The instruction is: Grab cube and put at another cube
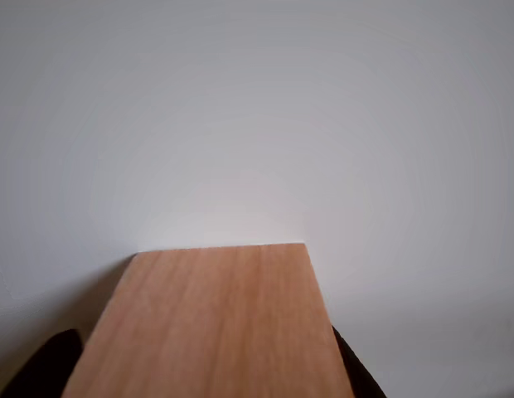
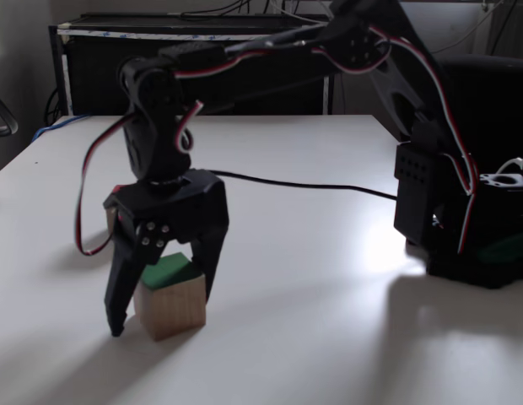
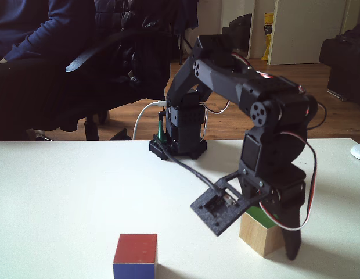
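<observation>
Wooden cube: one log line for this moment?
phase: grasp | gripper: straddling wooden cube, closure unclear | wooden cube: on table | red cube: apart, untouched

A black office chair (image 3: 104,64) stands behind the white table (image 3: 64,192) on a wooden floor (image 3: 319,104).

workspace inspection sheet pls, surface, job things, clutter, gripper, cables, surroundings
surface: white table, bare around the job's things
job's things: wooden cube with green face up, resting on the table; red cube with a blue side, apart from it in a fixed view
clutter: white object at the table edge, too cropped to identify
gripper: gripper straddles the wooden cube, jaws on either side; contact unclear
cables: black cable across the table to the arm base; red-white wires along the arm
surroundings: office chair, person's sleeve
</observation>
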Action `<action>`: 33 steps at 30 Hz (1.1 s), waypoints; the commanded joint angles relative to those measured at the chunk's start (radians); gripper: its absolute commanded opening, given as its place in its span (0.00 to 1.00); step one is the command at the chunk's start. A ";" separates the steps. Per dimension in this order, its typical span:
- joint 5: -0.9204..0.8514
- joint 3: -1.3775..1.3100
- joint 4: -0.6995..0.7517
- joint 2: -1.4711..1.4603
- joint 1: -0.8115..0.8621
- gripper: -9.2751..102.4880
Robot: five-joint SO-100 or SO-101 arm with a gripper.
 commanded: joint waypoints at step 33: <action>-0.041 -0.434 0.249 0.083 0.345 0.14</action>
